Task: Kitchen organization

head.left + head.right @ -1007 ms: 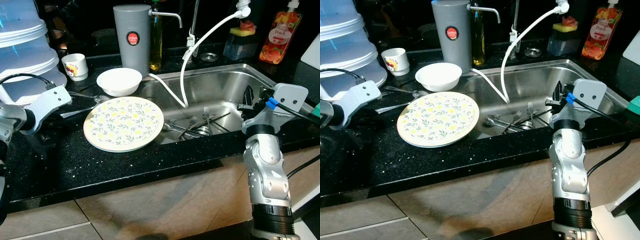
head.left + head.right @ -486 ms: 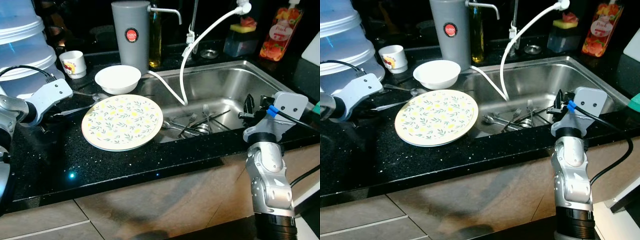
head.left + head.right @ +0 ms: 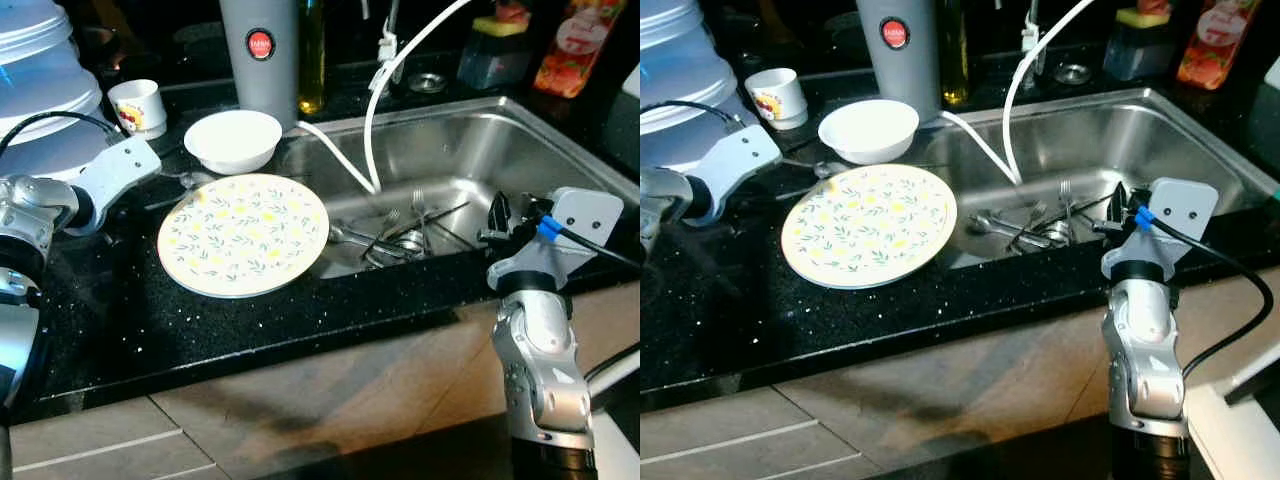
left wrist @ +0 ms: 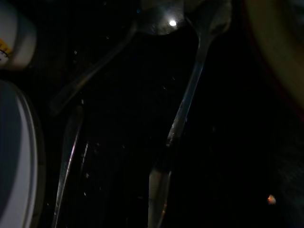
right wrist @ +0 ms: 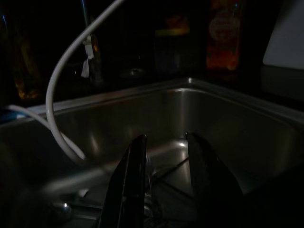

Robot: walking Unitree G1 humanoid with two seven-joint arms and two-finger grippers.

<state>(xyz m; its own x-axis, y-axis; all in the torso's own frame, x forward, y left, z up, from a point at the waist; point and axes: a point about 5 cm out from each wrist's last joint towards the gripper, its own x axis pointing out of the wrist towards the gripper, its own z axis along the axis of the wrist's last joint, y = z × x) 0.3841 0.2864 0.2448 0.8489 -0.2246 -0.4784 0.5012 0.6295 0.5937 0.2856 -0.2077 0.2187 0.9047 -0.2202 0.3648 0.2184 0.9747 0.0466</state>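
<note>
A floral plate (image 3: 243, 233) lies on the black counter (image 3: 200, 320), with its right rim over the edge of the sink (image 3: 470, 140). Behind the plate stands a white bowl (image 3: 235, 140). Two spoons (image 4: 190, 90) lie on the counter left of the plate, and my left gripper's white wrist housing (image 3: 118, 172) hovers over them. Forks and other cutlery (image 3: 400, 238) lie in the sink bottom. At the sink's front right corner my right gripper (image 5: 165, 137) points into the basin, open and holding nothing; its black fingers (image 3: 497, 212) stand above the rim.
A grey canister (image 3: 258, 50) and an oil bottle (image 3: 312, 60) stand behind the bowl. A small cup (image 3: 137, 105) and stacked white containers (image 3: 40, 100) are at back left. A white hose (image 3: 372, 120) hangs into the sink. A red bottle (image 3: 580, 50) stands at back right.
The camera has tilted down a little. My left wrist has moved a short way toward the spoons and the plate. The right gripper stays at the sink corner.
</note>
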